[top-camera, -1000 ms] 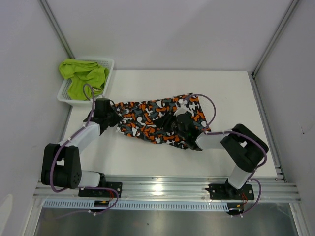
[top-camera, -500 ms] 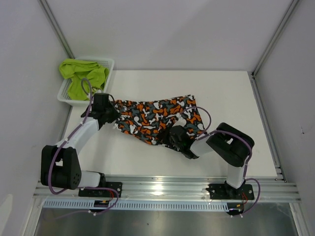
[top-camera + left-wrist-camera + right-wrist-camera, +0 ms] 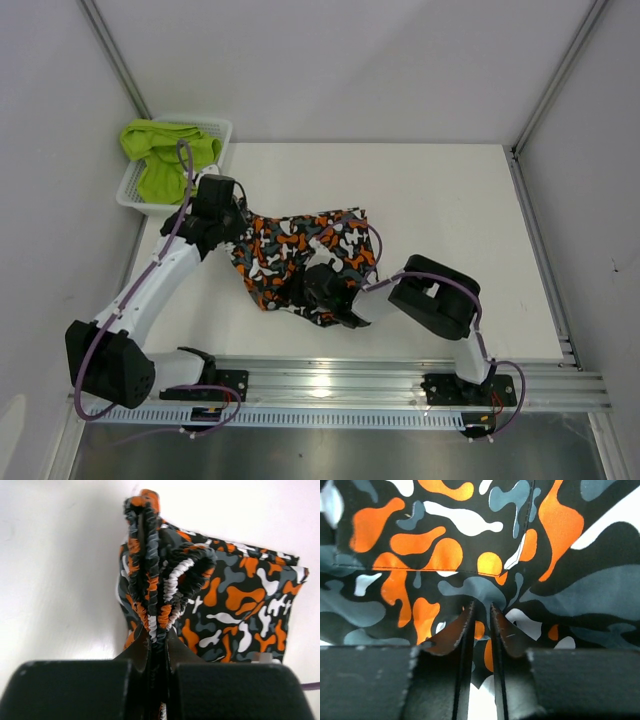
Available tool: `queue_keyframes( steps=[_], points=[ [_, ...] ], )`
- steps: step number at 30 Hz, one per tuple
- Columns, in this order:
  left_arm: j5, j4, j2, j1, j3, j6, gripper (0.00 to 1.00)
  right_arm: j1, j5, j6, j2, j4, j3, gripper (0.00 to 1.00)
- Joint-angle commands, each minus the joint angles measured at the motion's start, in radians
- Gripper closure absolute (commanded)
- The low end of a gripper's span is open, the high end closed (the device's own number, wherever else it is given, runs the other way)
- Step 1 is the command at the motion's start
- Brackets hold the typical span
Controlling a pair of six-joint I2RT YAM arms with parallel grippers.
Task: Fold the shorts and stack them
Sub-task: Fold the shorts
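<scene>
From above, the fingertips of my right gripper are hidden under its own black body, and my left arm's purple cable crosses part of the green shorts. My right wrist camera is filled edge to edge with patterned cloth, so no hem or outline shows there. My left wrist camera loses the lower part of the garment behind my own housing. I cannot tell how many layers are folded together.

The camouflage shorts are blotched in orange, black, white and grey. They lie bunched into a compact, roughly doubled shape on the white table. Their elastic waistband is gathered into tight ridged ruffles that stand up straight ahead of my left gripper. The flat patterned panel spreads out to the right of it.

My left gripper is clamped on that bunched waistband, with the cloth running right down between the jaws. The rest of the garment stretches from it toward my right gripper. My right gripper sits over the garment's near edge, its fingers drawn close together with no cloth pinched in the narrow slot between them. A stitched seam runs across just ahead of it.

The green shorts lie heaped in the white basket, just beyond my left gripper and well apart from my right.
</scene>
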Motion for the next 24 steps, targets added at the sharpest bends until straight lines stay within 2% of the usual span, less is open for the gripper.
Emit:
queue_keyframes(
  steps=[1, 3, 7, 10, 16, 24],
  points=[
    [-0.105, -0.085, -0.042, -0.011, 0.067, 0.044, 1.00, -0.040, -0.042, -0.048, -0.067, -0.055, 0.027, 0.76],
    [-0.113, -0.113, -0.033, -0.012, 0.096, 0.057, 1.00, -0.059, -0.055, -0.078, -0.137, -0.104, 0.040, 0.71],
    [-0.126, -0.146, 0.001, -0.023, 0.160, 0.079, 1.00, -0.077, 0.020, -0.140, -0.278, -0.296, 0.066, 0.67],
    [-0.126, -0.143, 0.002, -0.025, 0.167, 0.085, 1.00, -0.126, 0.036, -0.175, -0.378, -0.403, 0.051, 0.66],
    [-0.119, -0.143, 0.013, -0.031, 0.174, 0.097, 1.00, -0.270, -0.031, -0.200, -0.527, -0.483, -0.085, 0.69],
    [-0.159, -0.177, 0.074, -0.068, 0.231, 0.105, 1.00, -0.243, -0.073, -0.207, -0.455, -0.474, -0.155, 0.71]
  ],
)
